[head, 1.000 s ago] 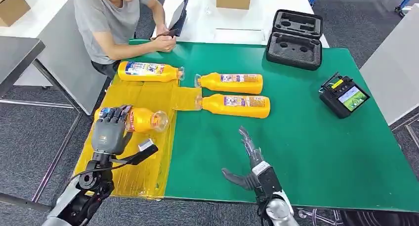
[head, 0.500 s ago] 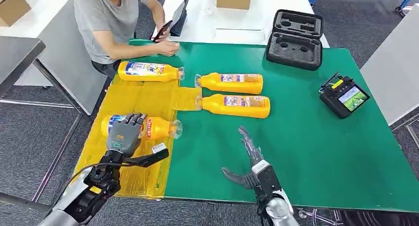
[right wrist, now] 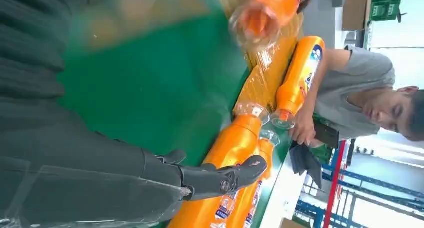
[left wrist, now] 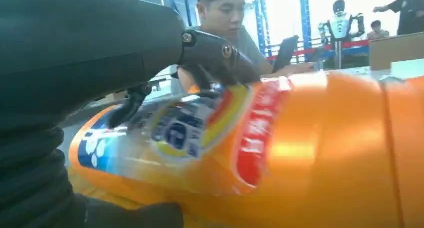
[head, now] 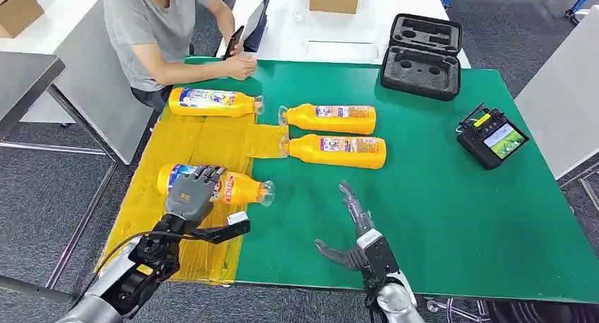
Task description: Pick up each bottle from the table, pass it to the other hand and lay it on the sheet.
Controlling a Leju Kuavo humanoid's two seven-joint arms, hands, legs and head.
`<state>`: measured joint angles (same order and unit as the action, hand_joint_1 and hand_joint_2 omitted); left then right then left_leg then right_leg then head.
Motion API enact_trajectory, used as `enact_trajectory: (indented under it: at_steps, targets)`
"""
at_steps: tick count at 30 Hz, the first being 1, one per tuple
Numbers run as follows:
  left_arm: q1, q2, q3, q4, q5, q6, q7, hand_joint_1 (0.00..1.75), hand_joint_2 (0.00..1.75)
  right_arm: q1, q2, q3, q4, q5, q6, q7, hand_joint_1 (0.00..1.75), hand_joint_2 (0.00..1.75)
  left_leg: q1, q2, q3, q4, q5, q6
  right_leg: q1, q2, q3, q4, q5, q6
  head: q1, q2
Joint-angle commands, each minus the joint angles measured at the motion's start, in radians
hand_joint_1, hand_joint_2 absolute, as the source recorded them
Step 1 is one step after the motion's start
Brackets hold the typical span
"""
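The left hand [head: 189,194] wraps a glossy orange bottle [head: 240,189], clear cap pointing toward the green felt table [head: 438,210], over the crinkly yellow sheet [head: 205,143]. The right hand [head: 353,235] is spread wide, holding nothing. One bottle lies on the sheet's far end [head: 212,102]; two smooth bottles [head: 332,118] lie on the felt. Grey carpet [head: 42,189] lies below.

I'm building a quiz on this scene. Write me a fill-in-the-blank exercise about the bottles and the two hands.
1. The left hand grips an orange ____.
2. The held bottle points its cap toward the ____ hand.
3. The far bottle lies at the top of the ____ sheet.
4. Two bottles lie on the ____ tabletop.

Missing words: bottle; right; yellow; green
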<state>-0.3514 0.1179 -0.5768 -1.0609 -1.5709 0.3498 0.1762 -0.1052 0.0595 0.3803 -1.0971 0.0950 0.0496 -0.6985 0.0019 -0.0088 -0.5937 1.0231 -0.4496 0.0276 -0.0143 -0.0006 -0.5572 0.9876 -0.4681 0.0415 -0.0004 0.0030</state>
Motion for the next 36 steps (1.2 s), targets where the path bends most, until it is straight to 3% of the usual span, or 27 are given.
enact_trajectory:
  at_steps: [1, 27, 31, 36]
  targets:
    - [-0.053, -0.046, 0.011, 0.055, 0.0, -0.041, -0.02, 0.0, 1.75, -0.029, -0.003, 0.006, 0.055, 0.011, -0.012, 0.0, 0.0, 1.75, 0.001, 0.0, 0.001, 0.0, 0.0, -0.001, 0.001, -0.001, 0.001, -0.001, 0.0, -0.001, 0.0, 0.0]
    - [-0.043, -0.058, 0.044, 0.004, 0.0, -0.041, -0.017, 0.0, 1.75, -0.034, 0.001, 0.002, 0.064, 0.013, -0.021, 0.0, 0.0, 1.75, 0.001, 0.001, 0.001, 0.0, 0.0, -0.001, 0.001, 0.0, 0.001, 0.0, 0.0, -0.001, 0.0, 0.0]
    - [0.018, -0.057, 0.078, -0.095, 0.003, -0.015, -0.056, 0.0, 1.75, -0.026, -0.006, 0.003, 0.059, 0.023, -0.043, 0.0, 0.0, 1.75, 0.001, 0.002, 0.001, 0.0, -0.001, -0.001, 0.001, 0.001, 0.001, 0.0, 0.0, -0.002, 0.0, 0.0]
    - [0.154, -0.002, 0.11, -0.29, 0.366, -0.074, -0.408, 0.0, 1.75, 0.003, -0.024, -0.001, 0.028, 0.003, -0.029, 0.0, 0.0, 1.75, 0.001, 0.003, 0.003, -0.001, -0.001, -0.001, 0.001, 0.002, 0.003, -0.001, 0.0, -0.001, 0.0, 0.0]
